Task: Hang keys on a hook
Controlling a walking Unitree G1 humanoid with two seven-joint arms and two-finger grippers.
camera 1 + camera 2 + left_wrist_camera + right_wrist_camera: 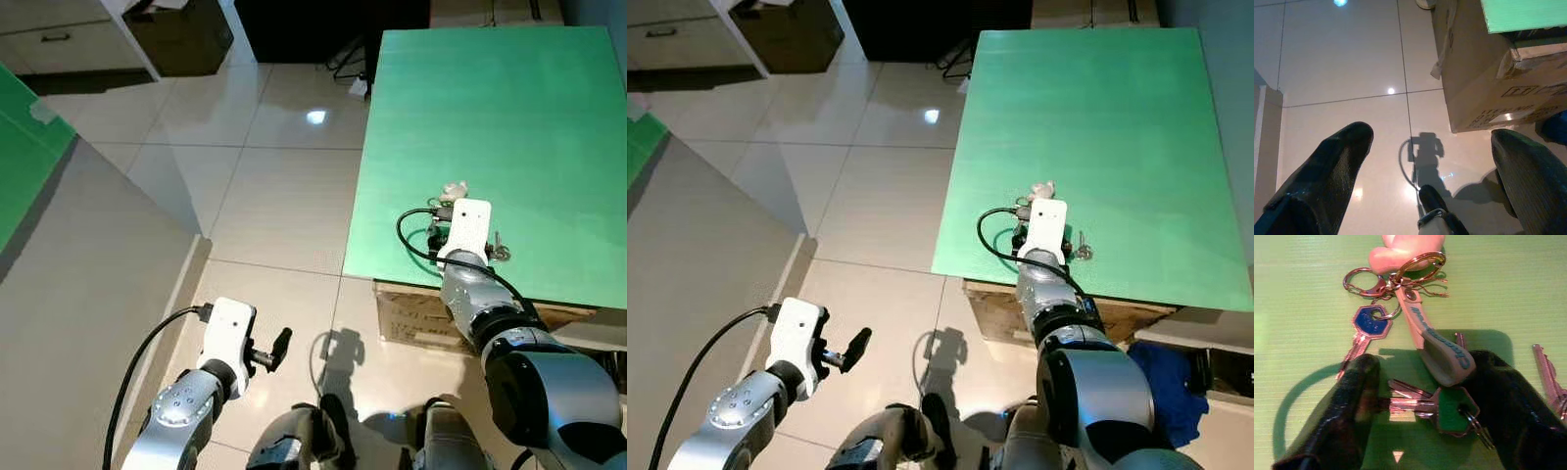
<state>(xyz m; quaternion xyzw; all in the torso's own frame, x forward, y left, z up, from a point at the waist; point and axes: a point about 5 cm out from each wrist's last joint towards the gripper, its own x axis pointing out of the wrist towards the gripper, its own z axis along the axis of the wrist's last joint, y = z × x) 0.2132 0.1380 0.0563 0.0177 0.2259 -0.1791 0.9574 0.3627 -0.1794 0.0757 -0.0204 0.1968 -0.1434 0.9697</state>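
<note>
A bunch of keys (1420,357) lies on the green table (490,117) near its front edge. It has a blue-headed key (1370,322), a green-headed key (1449,409), a grey strap fob (1437,345) and a pink charm (1400,249) on its rings. My right gripper (1422,382) rests low over the bunch, open, with one black finger (1356,401) on each side of the green-headed key. In the head views its white wrist housing (467,227) covers most of the bunch; one key (500,250) sticks out beside it. My left gripper (279,348) hangs open over the floor.
A cardboard box (421,313) stands under the table's front edge. A grey partition (78,294) with a green panel (24,166) runs along my left. Glossy tiled floor (274,196) lies between them. A dark cabinet (181,34) stands at the back. Blue cloth (1171,387) lies under the table.
</note>
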